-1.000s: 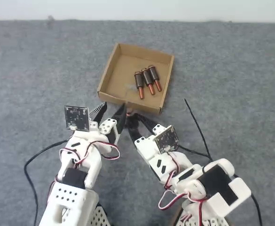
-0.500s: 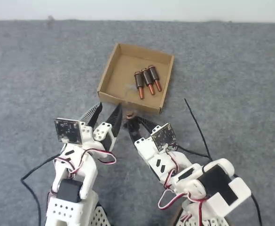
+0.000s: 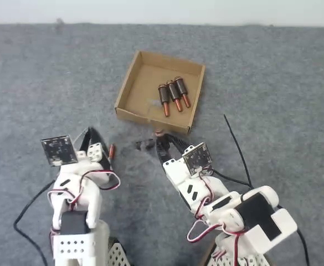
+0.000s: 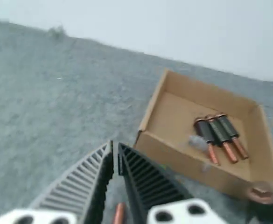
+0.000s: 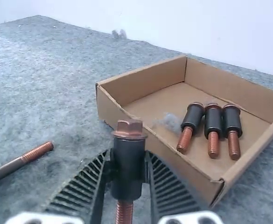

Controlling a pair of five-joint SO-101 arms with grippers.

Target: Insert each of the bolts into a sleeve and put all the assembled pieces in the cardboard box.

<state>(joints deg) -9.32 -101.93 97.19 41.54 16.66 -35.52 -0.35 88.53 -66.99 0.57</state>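
We are at the boxing step for one more assembly. The right tool (image 5: 127,162) is clamped on a piece (image 5: 128,147) that stands upright between its jaws, with the dark sleeve in the grip, the copper head on top and thread showing below. In the high view this sits at centre frame, just short of the near wall of the box (image 3: 150,119) and outside it. The box lies in the upper middle of the frame on the grey surface (image 3: 272,83). Three pieces (image 3: 173,95) lie side by side on its floor, toward its right wall.

The left tool (image 4: 115,148) is at lower left in the high view, well apart from the box. Its jaws are together but for a thin slit, and we see nothing held between them. A loose bolt (image 3: 112,151) lies on the surface just beside it, between the two arms.

As we judge it, the next move belongs to the right arm. It must lift the piece enough to clear the cardboard wall, carry it forward over the bare left part of the floor, and let go there. The wall is close ahead, so a low approach risks pushing the box. After that, the loose bolt needs a sleeve.
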